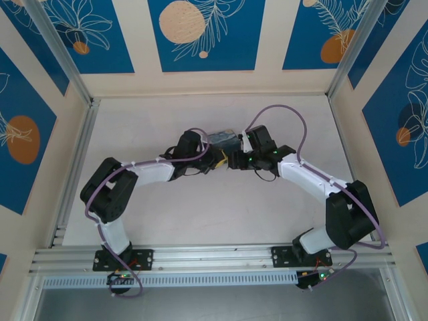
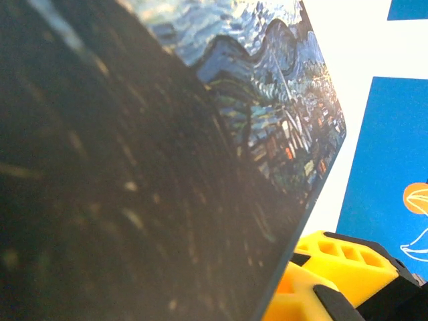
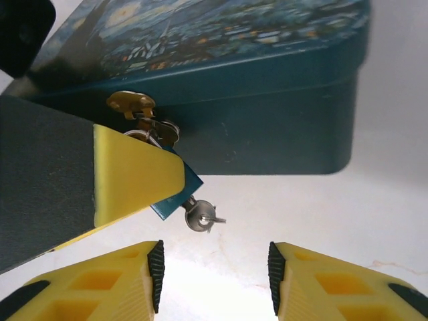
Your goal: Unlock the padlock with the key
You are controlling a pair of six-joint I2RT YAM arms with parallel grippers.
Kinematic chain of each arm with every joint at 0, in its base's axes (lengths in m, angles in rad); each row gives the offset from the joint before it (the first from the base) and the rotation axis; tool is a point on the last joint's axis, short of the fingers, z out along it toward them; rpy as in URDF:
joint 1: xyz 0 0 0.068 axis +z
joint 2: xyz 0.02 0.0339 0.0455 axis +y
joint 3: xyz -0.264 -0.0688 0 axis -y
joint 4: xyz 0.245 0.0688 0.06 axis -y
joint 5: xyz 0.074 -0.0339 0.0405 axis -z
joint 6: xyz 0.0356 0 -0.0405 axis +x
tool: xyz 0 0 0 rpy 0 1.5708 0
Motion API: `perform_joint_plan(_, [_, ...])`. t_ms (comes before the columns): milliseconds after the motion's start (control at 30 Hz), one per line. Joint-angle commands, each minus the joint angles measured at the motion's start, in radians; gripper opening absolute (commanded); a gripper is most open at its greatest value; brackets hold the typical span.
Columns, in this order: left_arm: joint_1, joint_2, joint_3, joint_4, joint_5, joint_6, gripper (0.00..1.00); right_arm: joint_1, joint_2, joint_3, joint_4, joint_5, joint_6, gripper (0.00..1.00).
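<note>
padlock (image 3: 172,200) half hidden, key (image 3: 200,215) poking out below

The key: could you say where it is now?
In the right wrist view, left of centre, the key sits just below the padlock, before the tin.

I see a robotics lab cell: aluminium frame rails (image 1: 214,257), a white tabletop (image 1: 200,214), and enclosing walls of blue leaf-print panels (image 1: 231,40).

The surface (image 1: 200,214) is flat, smooth and pale white. A dark blue metal box with a starry night painting on its lid (image 3: 267,127) sits right on it, near the middle, a bit toward the back.
</note>
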Motion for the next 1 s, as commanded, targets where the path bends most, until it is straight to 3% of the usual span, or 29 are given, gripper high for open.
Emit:
perform_joint_plan(0, [0.009,0.008,0.048,-0.029,0.066,0.039,0.00,0.023,0.027,-0.009,0.020,0.074,-0.095,0.45])
perform_joint_plan(400, [0.015,0.019,0.076,-0.054,0.109,0.053,0.00,0.062,0.094,0.016,0.039,0.158,-0.147,0.44])
perform_joint_plan(700, [0.015,0.024,0.077,-0.059,0.119,0.058,0.00,0.069,0.127,0.055,0.042,0.163,-0.144,0.39])
perform_joint_plan(967, [0.015,0.027,0.075,-0.059,0.122,0.060,0.00,0.069,0.142,0.090,0.037,0.160,-0.139,0.28])
